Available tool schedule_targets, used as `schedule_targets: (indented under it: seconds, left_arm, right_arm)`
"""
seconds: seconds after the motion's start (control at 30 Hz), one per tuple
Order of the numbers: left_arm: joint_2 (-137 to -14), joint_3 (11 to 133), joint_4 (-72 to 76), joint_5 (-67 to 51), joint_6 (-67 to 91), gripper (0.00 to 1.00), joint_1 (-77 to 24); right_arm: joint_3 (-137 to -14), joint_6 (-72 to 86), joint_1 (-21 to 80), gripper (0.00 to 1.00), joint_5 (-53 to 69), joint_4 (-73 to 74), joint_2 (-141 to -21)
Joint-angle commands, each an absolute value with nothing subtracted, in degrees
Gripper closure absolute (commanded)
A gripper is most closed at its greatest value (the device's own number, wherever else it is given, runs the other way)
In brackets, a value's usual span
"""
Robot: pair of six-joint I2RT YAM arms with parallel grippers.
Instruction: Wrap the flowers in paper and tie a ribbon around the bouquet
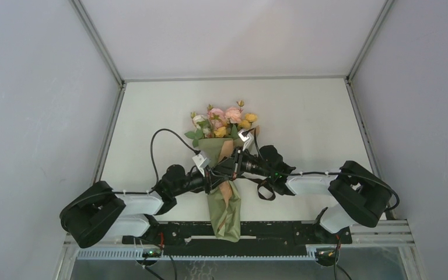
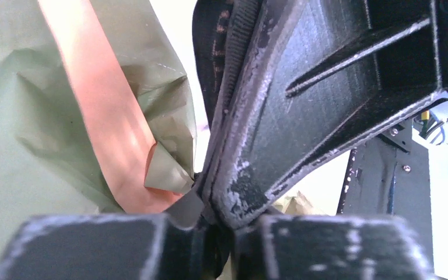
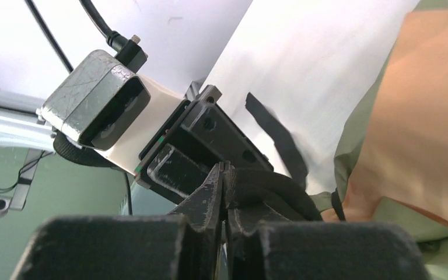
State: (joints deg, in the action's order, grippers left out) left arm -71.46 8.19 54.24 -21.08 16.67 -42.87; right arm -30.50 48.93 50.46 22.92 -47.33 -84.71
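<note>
Bouquet (image 1: pixel 224 201) of pink and yellow blooms in olive-green paper cone lies on white table (image 1: pixel 303 116) between arms. Right gripper (image 3: pixel 224 175) pinches thin black ribbon (image 3: pixel 274 140); left gripper (image 2: pixel 213 221) jaws nearly together (hold unclear). Best: draw ends apart evenly, cone uncrushed

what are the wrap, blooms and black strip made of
paper: thin matte sheet, olive outside, tan-orange inside, holding sharp creases. flowers: likely artificial, fabric or plastic; too small to tell. ribbon: flat floppy black strip, probably woven fabric.
</note>
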Motion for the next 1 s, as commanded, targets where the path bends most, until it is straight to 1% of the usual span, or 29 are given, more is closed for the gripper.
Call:
schedule_targets:
  seconds: [0.0, 0.03, 0.17, 0.33, 0.37, 0.4, 0.43, 0.5, 0.57, 0.63, 0.83, 0.9, 0.93, 0.97]
  left_arm:
    - [-72.05, 11.92, 58.66, -16.14, 15.9, 0.98, -42.55]
    - [-71.87, 11.67, 58.63, -16.26, 15.3, 1.0, -42.61]
    - [-70.84, 10.71, 57.91, -15.8, 13.57, 1.0, -42.57]
    - [-69.42, 9.87, 55.92, -15.12, 10.44, 1.0, -42.55]
    - [-69.01, 9.75, 55.49, -15.14, 9.72, 1.0, -42.55]
    - [-68.81, 9.63, 55.31, -15.48, 9.0, 1.0, -42.6]
    - [-68.66, 9.48, 55.29, -16.2, 8.21, 1.0, -42.57]
    - [-68.32, 9.26, 55.2, -16.88, 7.59, 1.0, -42.57]
    - [-68.09, 9.3, 54.97, -17.52, 7.03, 1.0, -42.65]
    - [-67.8, 9.35, 54.41, -17.62, 6.5, 1.0, -42.69]
    - [-67.42, 9.55, 53.61, -17.48, 5.89, 1.0, -42.65]
    - [-67.3, 9.43, 53.61, -17.49, 5.8, 1.0, -42.64]
    - [-67.28, 9.45, 53.61, -17.38, 5.8, 1.0, -42.63]
    - [-67.32, 9.42, 53.6, -17.48, 5.76, 1.0, -42.63]
  right_arm:
    - [-32.26, 48.03, 51.23, 0.87, 26.66, -46.75, -83.2]
    - [-32.26, 47.65, 51.02, 0.84, 26.35, -44.69, -82.46]
    - [-32.31, 43.91, 50.75, 0.74, 24.73, -35.57, -77.02]
    - [-32.32, 38.11, 50.0, 0.62, 19.74, -19.26, -65.04]
    - [-32.34, 37.35, 49.76, 0.5, 18.09, -16.24, -62.63]
    - [-32.3, 36.77, 49.69, 0.41, 15.4, -13.08, -60.19]
    - [-32.26, 36.58, 49.76, 0.35, 12.72, -10.56, -58.12]
    - [-32.28, 34.98, 49.88, 0.19, 9.48, -8.85, -55.61]
    - [-32.34, 33.44, 49.76, 0.12, 8.69, -10.68, -55.83]
    - [-33.17, 32.88, 49.58, 0.11, 8.7, -12.94, -57.72]
    - [-36.91, 33.26, 49.59, 0.11, 8.55, -17.47, -64.91]
    - [-37.04, 33.61, 49.5, 0.13, 9.45, -19.14, -66.66]
    - [-37.11, 33.78, 49.44, 0.16, 10.19, -20.15, -67.37]
    - [-37.42, 33.83, 49.41, 0.21, 11.44, -21.12, -67.98]
